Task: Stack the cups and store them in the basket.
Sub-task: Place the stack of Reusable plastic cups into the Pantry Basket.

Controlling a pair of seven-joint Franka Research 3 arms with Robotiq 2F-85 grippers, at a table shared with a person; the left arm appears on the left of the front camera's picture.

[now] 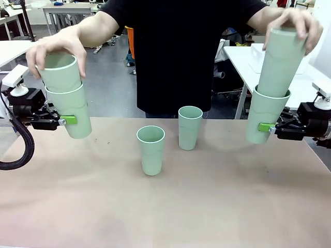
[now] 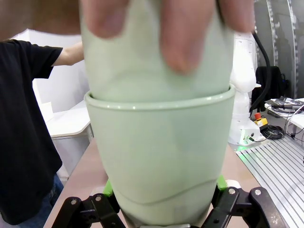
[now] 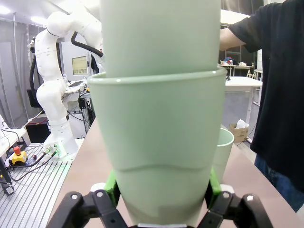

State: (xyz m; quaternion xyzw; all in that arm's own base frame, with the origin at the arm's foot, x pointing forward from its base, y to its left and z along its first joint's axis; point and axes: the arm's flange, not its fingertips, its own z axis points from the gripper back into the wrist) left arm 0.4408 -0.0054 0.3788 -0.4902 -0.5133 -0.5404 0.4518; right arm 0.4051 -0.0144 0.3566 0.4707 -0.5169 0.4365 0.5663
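Right gripper (image 3: 162,189) clamped on lower cup (image 3: 159,142), green pads (image 3: 112,186) pressed on both sides near base. Cup upright. Upper cup (image 3: 161,38) nested inside it, body rising above rim and cut off by top edge. Third cup (image 3: 225,152) standing on table (image 3: 88,166) to left of held pair, mostly hidden behind it, open rim showing. Person (image 3: 280,85) in black shirt at far side, forearm passing behind upper cup. White arm (image 3: 52,95) at table's left end, near side. Red button (image 3: 17,152) beside its base.
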